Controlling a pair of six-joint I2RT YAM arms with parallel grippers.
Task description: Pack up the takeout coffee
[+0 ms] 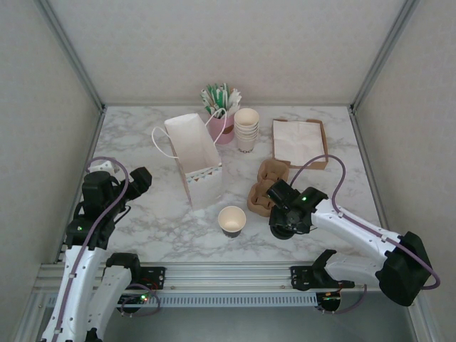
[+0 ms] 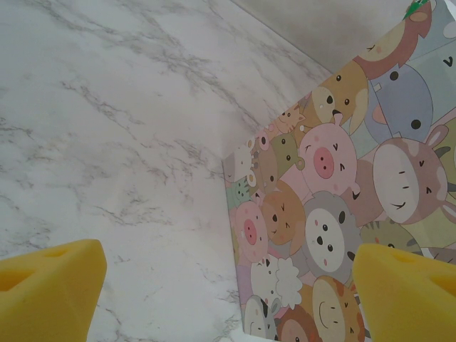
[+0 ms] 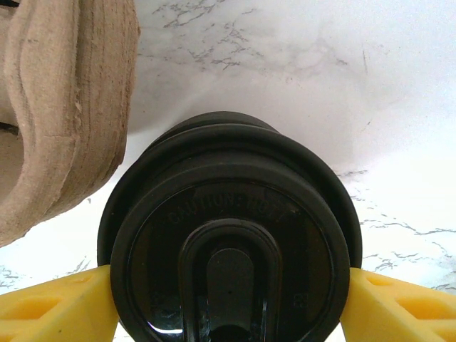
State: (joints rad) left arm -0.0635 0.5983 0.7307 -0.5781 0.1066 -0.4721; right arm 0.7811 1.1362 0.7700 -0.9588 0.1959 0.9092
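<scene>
Right fingers [image 3: 50, 306]: clamped on black lid [image 3: 228, 235], right of paper bag [image 1: 196, 160].
Left fingers [image 2: 402, 292]: released, empty, left of paper bag.

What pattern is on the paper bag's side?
The paper bag shows colourful cartoon animal faces, best in the left wrist view.

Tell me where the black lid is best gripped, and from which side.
Likely by its outer rim, from straight above, one finger on each opposite side. The lid lies flat, sip slot up, so only the rim offers a hold. The right gripper straddles it this way.
</scene>
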